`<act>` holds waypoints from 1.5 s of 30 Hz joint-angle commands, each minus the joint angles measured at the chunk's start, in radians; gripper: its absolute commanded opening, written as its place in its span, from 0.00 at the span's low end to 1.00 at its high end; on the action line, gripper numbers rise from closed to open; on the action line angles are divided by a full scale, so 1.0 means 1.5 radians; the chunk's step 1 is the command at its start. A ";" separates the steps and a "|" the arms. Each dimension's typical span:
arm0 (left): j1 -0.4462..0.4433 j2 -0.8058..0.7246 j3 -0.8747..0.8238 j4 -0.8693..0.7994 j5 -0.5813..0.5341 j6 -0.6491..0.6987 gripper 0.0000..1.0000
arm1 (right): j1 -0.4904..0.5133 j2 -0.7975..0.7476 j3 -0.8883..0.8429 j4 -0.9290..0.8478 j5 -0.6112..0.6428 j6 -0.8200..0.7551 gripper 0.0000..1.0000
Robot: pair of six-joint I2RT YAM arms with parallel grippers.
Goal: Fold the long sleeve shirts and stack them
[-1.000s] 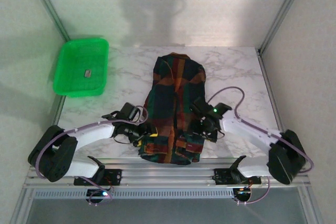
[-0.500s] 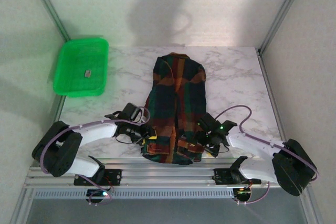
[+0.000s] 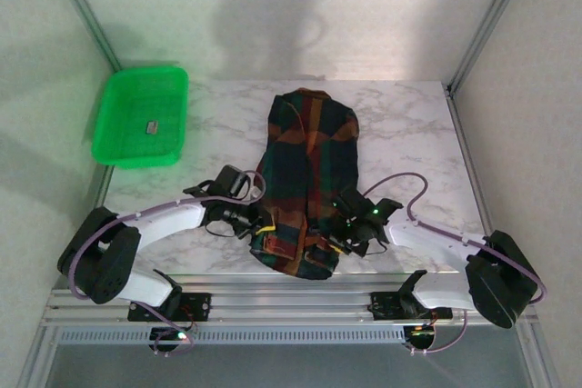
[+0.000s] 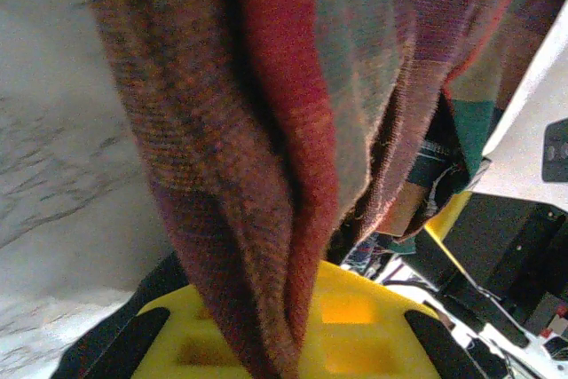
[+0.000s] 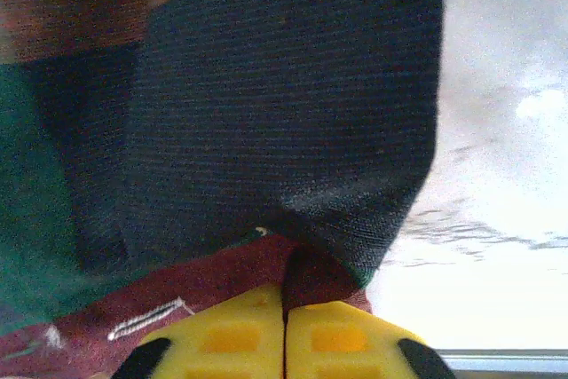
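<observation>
Top external: both arms stretched low inward; left fingers [image 4: 355, 335], right fingers [image 5: 231, 339] clamp shirt [image 3: 309, 147].

Soft even light, blurry wrist close-ups

White marble table [image 3: 409, 124], pale, perhaps fabric walls [image 3: 273, 6].

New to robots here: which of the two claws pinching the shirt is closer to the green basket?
The left gripper, at the shirt's near corner on the basket's side; the right gripper pinches the opposite corner.
</observation>
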 commanded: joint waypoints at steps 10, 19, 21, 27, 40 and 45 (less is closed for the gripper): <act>0.035 -0.033 0.123 -0.085 0.023 0.025 0.00 | -0.022 -0.077 0.095 -0.123 -0.013 -0.011 0.00; 0.096 0.025 0.233 -0.078 0.062 0.026 0.00 | -0.148 -0.062 0.194 -0.145 -0.059 -0.085 0.00; 0.104 0.041 0.247 -0.067 0.069 0.022 0.00 | -0.172 -0.043 0.214 -0.139 -0.075 -0.102 0.00; 0.124 0.096 0.296 -0.045 0.080 0.017 0.00 | -0.235 0.026 0.294 -0.144 -0.097 -0.160 0.00; 0.174 0.194 0.347 -0.006 0.104 0.015 0.00 | -0.344 0.173 0.377 -0.111 -0.151 -0.230 0.00; 0.187 0.231 0.352 0.005 0.106 0.018 0.00 | -0.367 0.225 0.406 -0.093 -0.160 -0.236 0.00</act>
